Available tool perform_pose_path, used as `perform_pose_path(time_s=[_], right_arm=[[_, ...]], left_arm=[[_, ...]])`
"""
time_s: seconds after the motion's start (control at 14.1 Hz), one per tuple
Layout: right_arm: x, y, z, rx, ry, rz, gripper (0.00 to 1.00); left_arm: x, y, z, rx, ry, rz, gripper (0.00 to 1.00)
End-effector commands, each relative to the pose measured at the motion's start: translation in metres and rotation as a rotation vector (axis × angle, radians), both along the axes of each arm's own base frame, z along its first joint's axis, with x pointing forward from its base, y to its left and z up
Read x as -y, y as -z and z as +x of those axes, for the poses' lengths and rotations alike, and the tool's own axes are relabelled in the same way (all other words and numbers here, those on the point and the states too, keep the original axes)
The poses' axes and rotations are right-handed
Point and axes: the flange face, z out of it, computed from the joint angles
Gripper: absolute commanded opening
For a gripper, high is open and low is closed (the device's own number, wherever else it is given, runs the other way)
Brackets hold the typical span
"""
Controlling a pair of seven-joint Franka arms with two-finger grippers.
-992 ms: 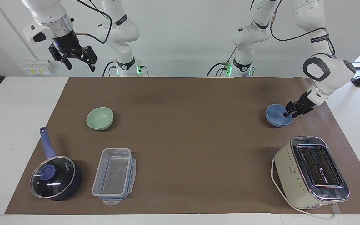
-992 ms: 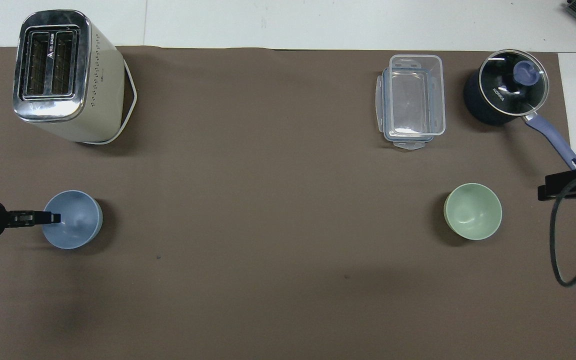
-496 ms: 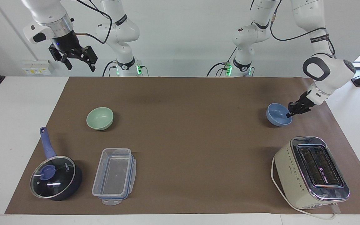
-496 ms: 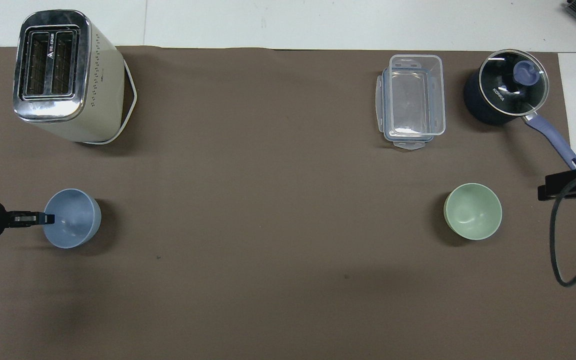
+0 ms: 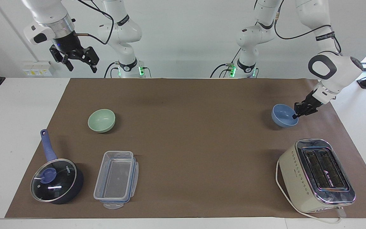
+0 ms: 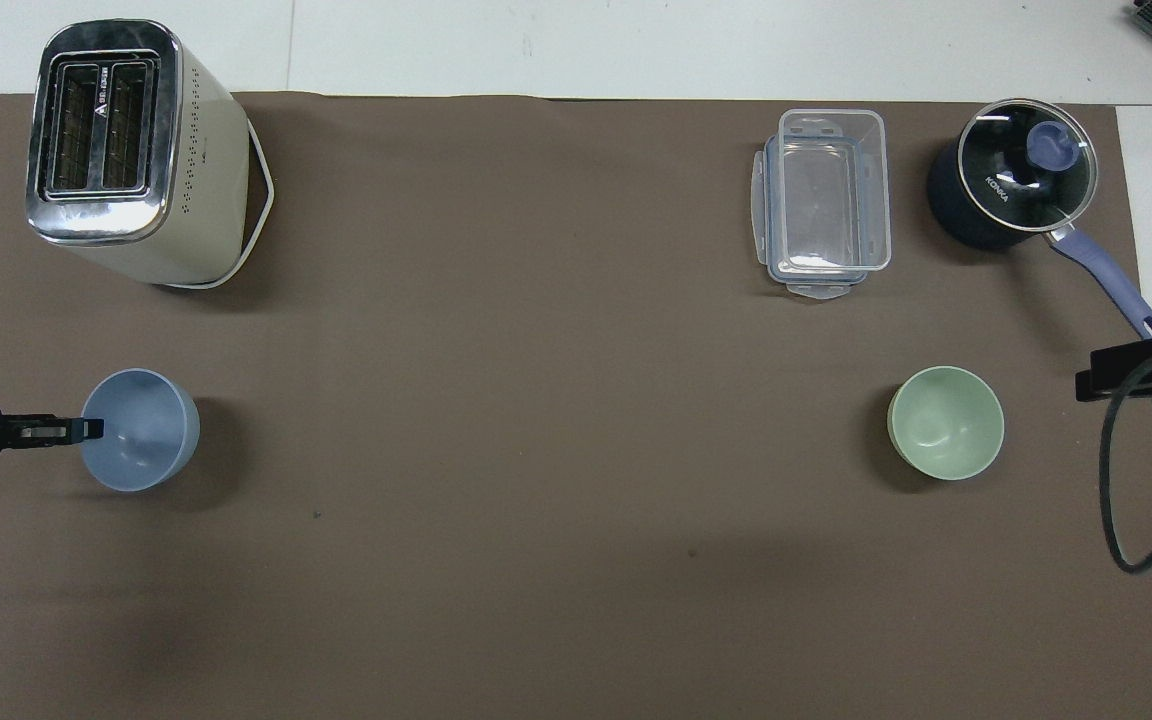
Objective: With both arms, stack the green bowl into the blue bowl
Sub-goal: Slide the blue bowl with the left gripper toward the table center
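The periwinkle-blue bowl (image 5: 283,116) is at the left arm's end of the brown mat, also seen in the overhead view (image 6: 144,432). My left gripper (image 5: 296,114) is shut on the bowl's rim on the side toward the mat's edge and holds it just off the mat; it also shows in the overhead view (image 6: 88,429). The mint-green bowl (image 5: 101,120) sits upright at the right arm's end, also in the overhead view (image 6: 946,422). My right gripper (image 5: 80,64) is open and empty, raised high near that end; it shows at the overhead view's edge (image 6: 1131,372).
A cream toaster (image 5: 317,175) stands farther from the robots than the blue bowl. A clear lidded container (image 5: 116,178) and a dark blue saucepan (image 5: 56,179) with a glass lid lie farther from the robots than the green bowl.
The left gripper has pinched the blue bowl's rim and raised the bowl slightly, drawing it a little toward the mat's edge. The right arm has stayed still.
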Motion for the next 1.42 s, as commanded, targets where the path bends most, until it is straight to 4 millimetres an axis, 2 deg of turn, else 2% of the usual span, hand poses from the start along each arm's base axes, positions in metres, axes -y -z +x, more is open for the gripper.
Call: perform_pose_path(time_s=[0.0,0.14,0.28,0.42,0.64,0.85,0.99,1.2,1.35], right_arm=[[0.002,-0.004,-0.004,0.003,-0.013,0.018,1.0],[0.002,-0.004,-0.004,0.003,-0.013,0.018,1.0],[0.002,-0.004,-0.004,0.003,-0.013,0.018,1.0],[0.002,-0.004,-0.004,0.003,-0.013,0.018,1.0],[0.002,-0.004,-0.004,0.003,-0.015,0.018,1.0],[0.002,-0.004,-0.004,0.003,-0.013,0.018,1.0],[0.002,-0.004,-0.004,0.003,-0.015,0.018,1.0],[0.002,-0.004,-0.004,0.003,-0.013,0.018,1.0],[0.002,-0.004,-0.004,0.003,-0.013,0.018,1.0]], left_arm=[[0.032,-0.017,-0.004,0.025,0.03,0.0,0.0],[0.058,-0.021,0.0,0.015,0.028,-0.002,0.0],[0.093,-0.02,0.004,-0.015,0.058,0.03,0.0],[0.137,-0.015,0.002,-0.051,0.053,0.032,0.0],[0.208,-0.017,0.0,-0.076,-0.01,0.068,0.0],[0.276,-0.021,-0.009,-0.085,-0.078,0.125,0.0],[0.328,-0.025,-0.019,-0.09,-0.167,0.16,0.0],[0.394,-0.02,-0.037,-0.067,-0.176,0.197,0.0],[0.436,0.001,-0.045,-0.015,-0.17,0.158,0.0]])
